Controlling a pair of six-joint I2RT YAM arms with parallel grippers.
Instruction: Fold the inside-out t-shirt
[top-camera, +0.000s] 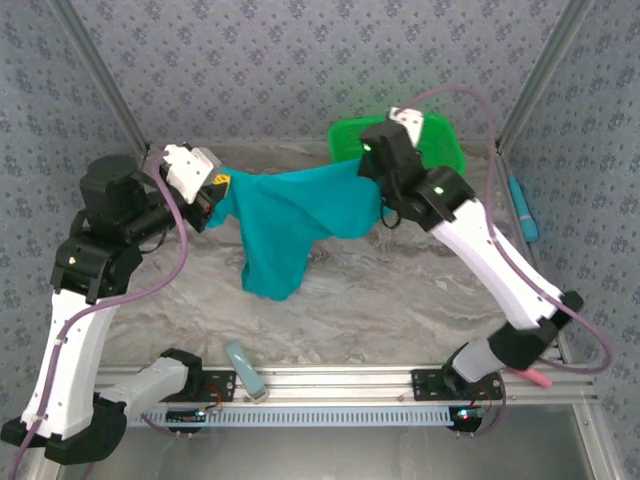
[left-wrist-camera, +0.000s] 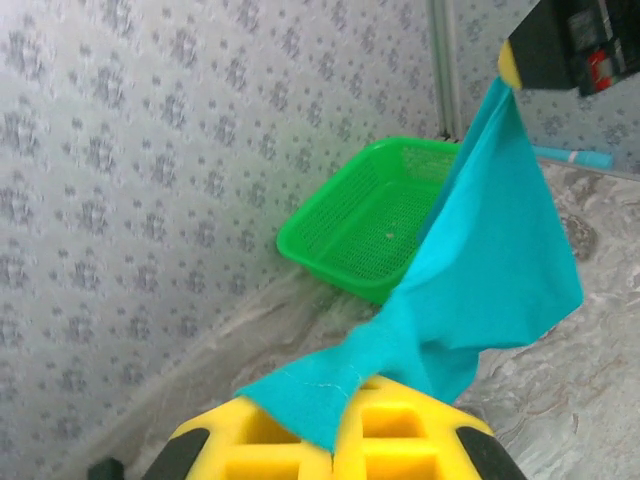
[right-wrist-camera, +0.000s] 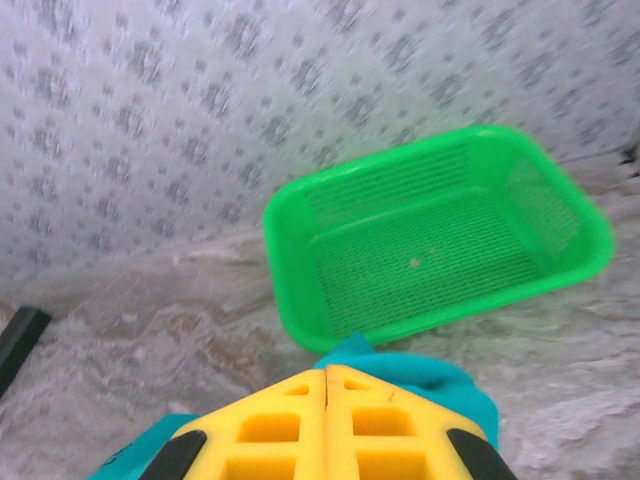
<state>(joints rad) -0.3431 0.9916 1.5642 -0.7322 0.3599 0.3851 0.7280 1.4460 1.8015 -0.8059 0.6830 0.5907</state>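
Observation:
The teal t-shirt (top-camera: 295, 215) hangs in the air, stretched between both grippers, with its lower part drooping toward the marbled table (top-camera: 400, 300). My left gripper (top-camera: 215, 195) is shut on the shirt's left end; in the left wrist view a teal corner (left-wrist-camera: 320, 390) comes out from between the yellow fingers (left-wrist-camera: 400, 440) and the cloth (left-wrist-camera: 490, 260) runs up to the other gripper. My right gripper (top-camera: 378, 178) is shut on the right end; teal cloth (right-wrist-camera: 430, 380) bulges beyond its closed yellow fingers (right-wrist-camera: 380, 425).
A bright green mesh basket (top-camera: 440, 140) stands at the back right, right behind the right gripper, with its inside (right-wrist-camera: 430, 250) bare. A teal-handled tool (top-camera: 522, 208) lies at the right wall. A pale blue object (top-camera: 243, 366) sits on the front rail.

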